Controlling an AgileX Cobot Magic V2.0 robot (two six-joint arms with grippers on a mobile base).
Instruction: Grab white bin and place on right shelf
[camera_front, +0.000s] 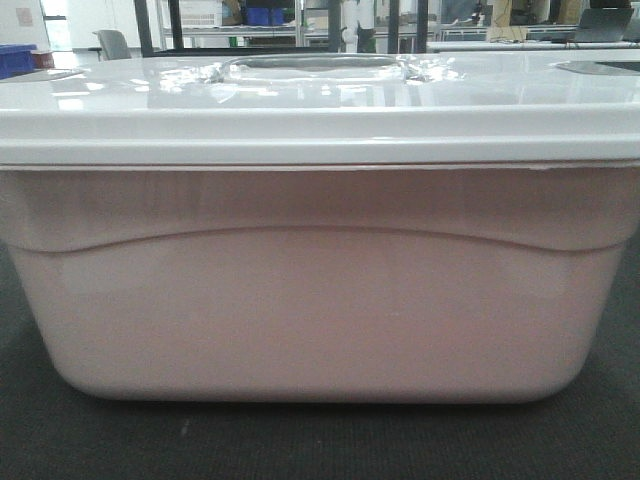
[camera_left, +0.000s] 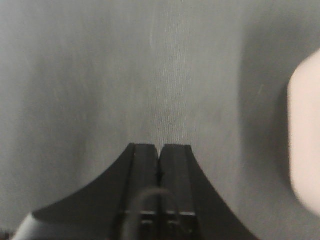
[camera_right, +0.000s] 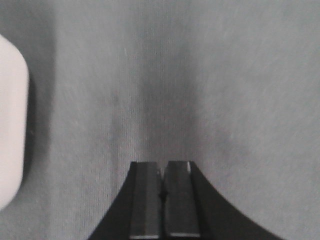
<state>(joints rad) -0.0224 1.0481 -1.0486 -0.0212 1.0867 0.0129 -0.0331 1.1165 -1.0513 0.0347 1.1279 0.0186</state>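
Grey mat (camera_right: 225, 75), white bin (camera_front: 320, 310) ends cropped, wrist views blurry

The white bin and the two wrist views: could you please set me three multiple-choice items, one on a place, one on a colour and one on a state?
1. In the left wrist view, where does the white bin show?
A. At the right edge.
B. At the left edge.
C. Between the jaws.

2. What colour is the bin's lid?
A. Blue.
B. Glossy white.
C. Black.

3. How do the jaws of the left gripper and the right gripper stand?
A. Shut, holding nothing.
B. Clamped on the bin.
C. Wide open.

Answers:
1 A, its pale rounded corner sits at the right, apart from the jaws.
2 B, the front view shows it white with reflections.
3 A, each pair meets over the bare grey surface.
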